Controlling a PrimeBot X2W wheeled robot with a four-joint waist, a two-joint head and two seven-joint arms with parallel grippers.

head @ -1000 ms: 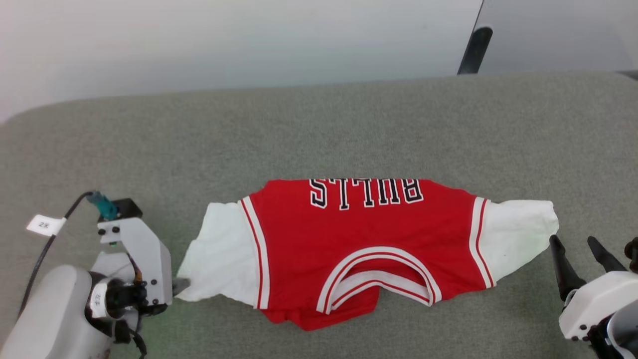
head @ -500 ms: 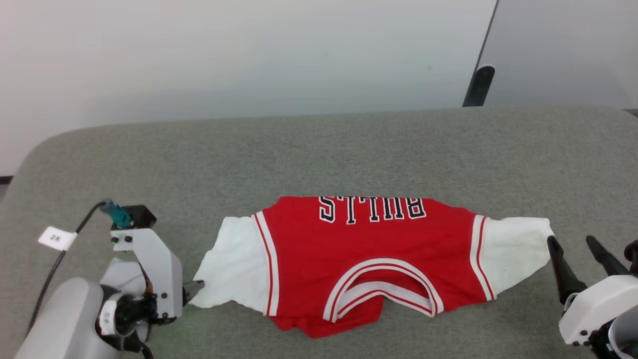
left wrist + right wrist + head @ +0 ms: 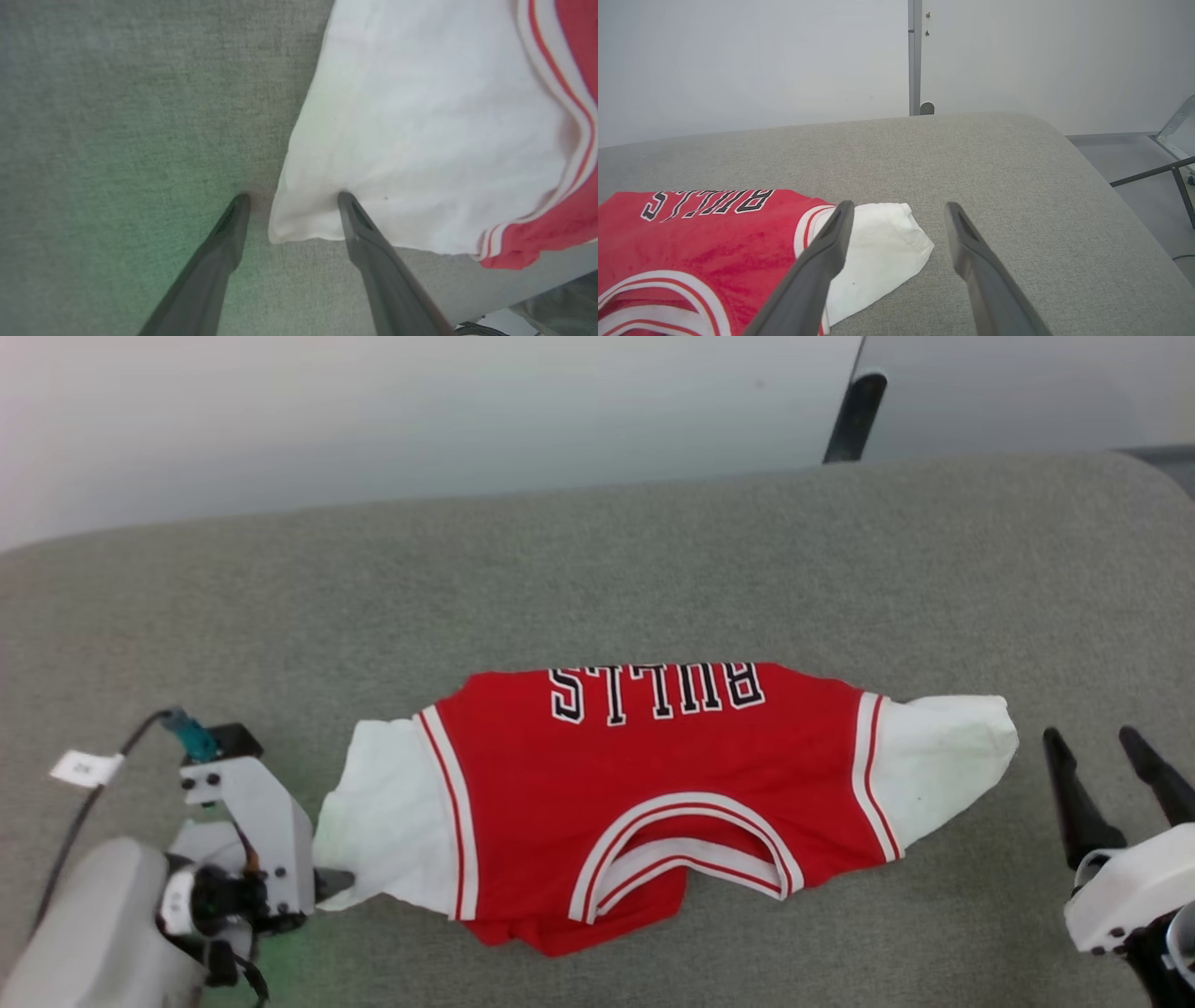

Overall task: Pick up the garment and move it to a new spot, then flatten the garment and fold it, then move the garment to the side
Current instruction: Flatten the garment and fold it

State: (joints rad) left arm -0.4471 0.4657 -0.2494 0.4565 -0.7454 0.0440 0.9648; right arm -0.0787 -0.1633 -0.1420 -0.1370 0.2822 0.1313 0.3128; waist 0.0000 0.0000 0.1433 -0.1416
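The garment is a red jersey with white short sleeves and black-and-white lettering. It lies spread on the grey padded surface, folded so that the lettering runs along its far edge and the neck faces me. My left gripper is at the near corner of the left sleeve. In the left wrist view its jaws stand open, with that corner lying between the fingertips. My right gripper is open, just right of the right sleeve and apart from it, holding nothing.
The padded surface has rounded corners and drops off at the right to the floor, where a metal frame leg stands. A dark post rises behind the far edge against a white wall. A cable with a white tag hangs by my left wrist.
My left gripper's jaws have spread apart at the sleeve corner. The head camera has shifted, so the whole picture sits differently. The garment lies as before.
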